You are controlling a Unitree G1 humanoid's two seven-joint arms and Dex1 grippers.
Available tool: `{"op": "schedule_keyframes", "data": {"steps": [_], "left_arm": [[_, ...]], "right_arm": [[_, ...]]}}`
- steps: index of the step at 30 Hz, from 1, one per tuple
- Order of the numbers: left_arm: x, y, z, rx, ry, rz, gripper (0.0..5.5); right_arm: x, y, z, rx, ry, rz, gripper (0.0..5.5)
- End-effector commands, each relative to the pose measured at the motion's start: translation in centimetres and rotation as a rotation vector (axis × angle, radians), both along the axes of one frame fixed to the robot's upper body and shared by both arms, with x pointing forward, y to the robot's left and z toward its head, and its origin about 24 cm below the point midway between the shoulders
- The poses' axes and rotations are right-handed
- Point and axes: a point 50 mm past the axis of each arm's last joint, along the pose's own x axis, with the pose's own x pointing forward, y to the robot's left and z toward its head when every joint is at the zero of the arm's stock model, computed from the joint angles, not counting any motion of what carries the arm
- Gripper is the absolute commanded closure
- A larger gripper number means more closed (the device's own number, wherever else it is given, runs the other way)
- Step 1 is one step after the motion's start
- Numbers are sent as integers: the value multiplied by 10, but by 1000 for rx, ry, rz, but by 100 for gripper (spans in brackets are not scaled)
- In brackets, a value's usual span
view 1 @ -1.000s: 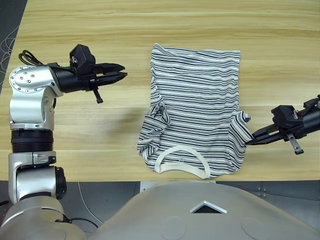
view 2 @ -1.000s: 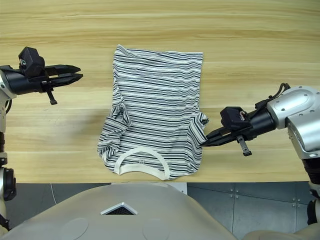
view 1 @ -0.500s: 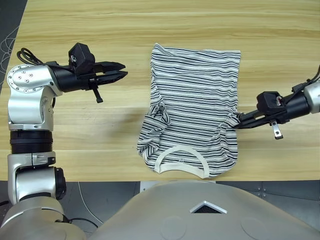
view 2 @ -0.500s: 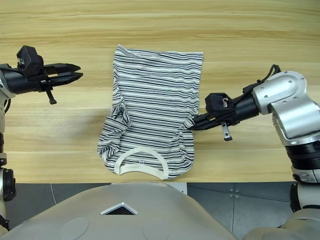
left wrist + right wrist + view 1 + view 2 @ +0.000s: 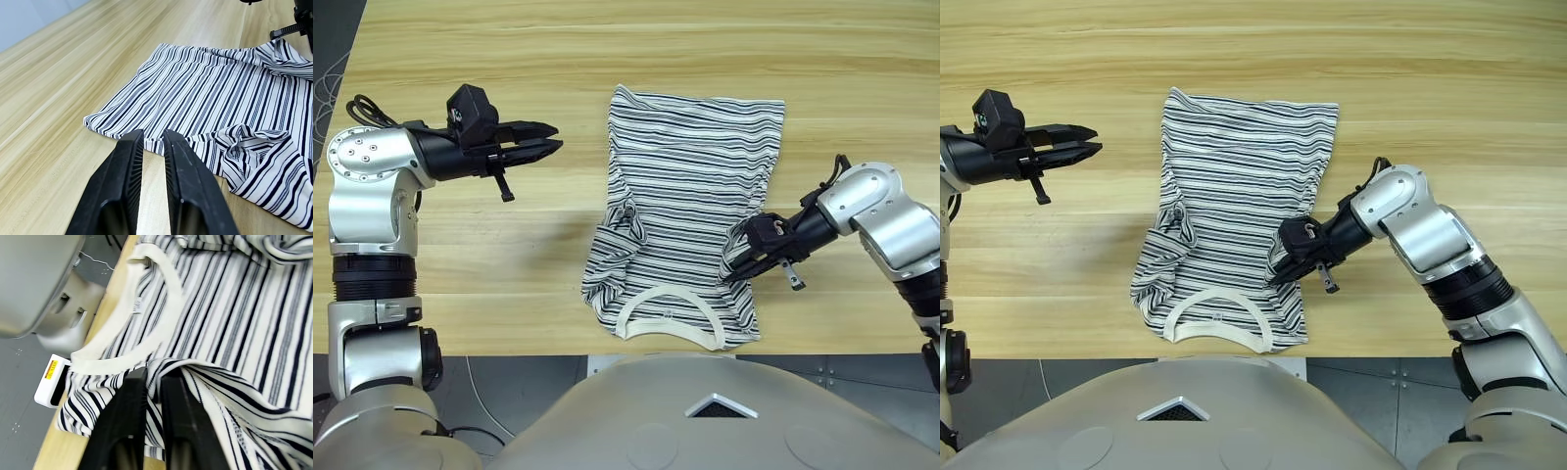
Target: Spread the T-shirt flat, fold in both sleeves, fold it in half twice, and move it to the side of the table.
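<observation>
Right pincer [image 5: 732,271] has travelled inward from beyond the shirt's right edge, carrying the right sleeve [image 5: 744,247] over the striped T-shirt [image 5: 690,181]. Its fingers are clamped on that sleeve, beside the white collar [image 5: 668,315]. Left pincer [image 5: 549,139] hovers unchanged above the desk [image 5: 607,49], left of the shirt, with its fingers narrowly apart and empty. The T-shirt lies mid-desk with its collar toward the robot and its left sleeve [image 5: 622,230] bunched.

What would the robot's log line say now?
step: right sleeve fold | right gripper: shut on T-shirt | left gripper: open, empty
</observation>
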Motion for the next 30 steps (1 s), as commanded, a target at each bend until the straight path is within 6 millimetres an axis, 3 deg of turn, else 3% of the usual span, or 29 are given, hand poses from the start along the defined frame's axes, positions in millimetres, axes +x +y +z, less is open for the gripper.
{"op": "schedule_keyframes", "data": {"steps": [1,2,12,15,19,21,24,27,30], "left_arm": [[0,3,6,19,-15,-10,471],[0,3,6,19,-14,-10,471],[-2,2,3,19,-2,-25,471],[-6,-2,-3,2,-64,-14,471],[-33,-2,-8,288,-338,-85,424],[-59,-2,-24,532,-457,-305,399],[-95,-1,-47,667,-507,-595,346],[-108,-2,-52,652,-505,-679,300],[-113,13,-61,722,-464,-741,300]], "right_arm": [[9,4,1,3,-67,-12,440],[9,4,2,6,-73,-11,410],[6,-7,12,42,-69,-27,410],[-2,-37,31,123,-18,-120,410],[-17,-86,51,219,-112,-398,376],[-35,-102,43,195,-256,-436,345],[-73,-103,11,86,-476,-185,284],[-93,-85,-3,167,-584,-16,242],[-99,-84,-14,156,-629,78,242]]}}
